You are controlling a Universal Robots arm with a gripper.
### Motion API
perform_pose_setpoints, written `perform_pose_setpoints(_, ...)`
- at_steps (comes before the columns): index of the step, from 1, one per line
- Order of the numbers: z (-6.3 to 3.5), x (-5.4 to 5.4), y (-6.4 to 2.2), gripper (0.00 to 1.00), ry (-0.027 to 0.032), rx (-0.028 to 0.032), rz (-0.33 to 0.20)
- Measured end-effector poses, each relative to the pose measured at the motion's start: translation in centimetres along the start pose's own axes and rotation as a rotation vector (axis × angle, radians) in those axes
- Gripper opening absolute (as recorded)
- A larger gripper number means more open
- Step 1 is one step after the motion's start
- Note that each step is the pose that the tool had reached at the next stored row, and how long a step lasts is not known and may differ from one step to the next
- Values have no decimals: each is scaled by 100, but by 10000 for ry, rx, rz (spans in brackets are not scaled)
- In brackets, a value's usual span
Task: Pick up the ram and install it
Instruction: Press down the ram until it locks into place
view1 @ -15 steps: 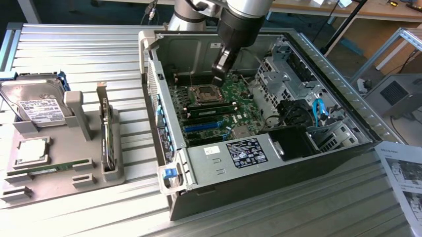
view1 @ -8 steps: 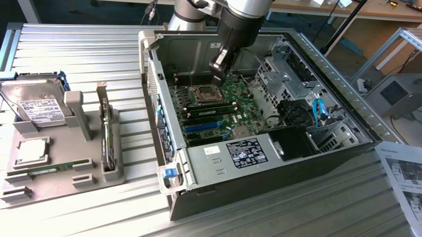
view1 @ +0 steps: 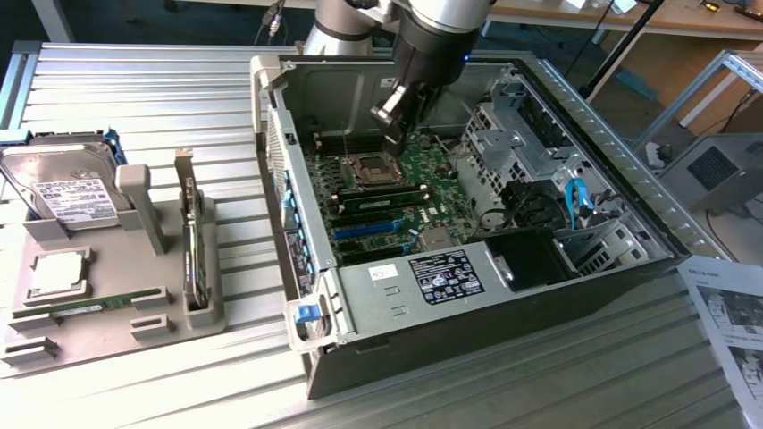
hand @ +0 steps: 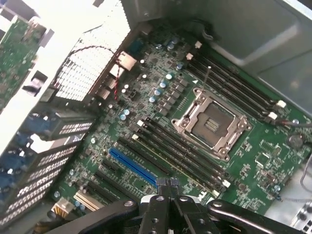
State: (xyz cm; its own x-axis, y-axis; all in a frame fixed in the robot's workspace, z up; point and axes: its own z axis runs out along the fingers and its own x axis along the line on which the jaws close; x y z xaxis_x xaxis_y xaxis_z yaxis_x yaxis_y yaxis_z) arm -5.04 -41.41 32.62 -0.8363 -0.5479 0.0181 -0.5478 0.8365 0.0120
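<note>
End effector (view1: pixel 394 134) clenched, empty, above motherboard (view1: pixel 417 170) inside case; ram (view1: pixel 89 306) well apart on tray (view1: pixel 107 344).

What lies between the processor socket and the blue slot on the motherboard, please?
A bank of long black slots lies between the socket and the blue slot, seen in the wrist view.
</note>
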Motion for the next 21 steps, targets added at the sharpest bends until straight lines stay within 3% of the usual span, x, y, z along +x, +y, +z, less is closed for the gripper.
perform_pose_setpoints(21,0,0,0,11,-42,-63,3454)
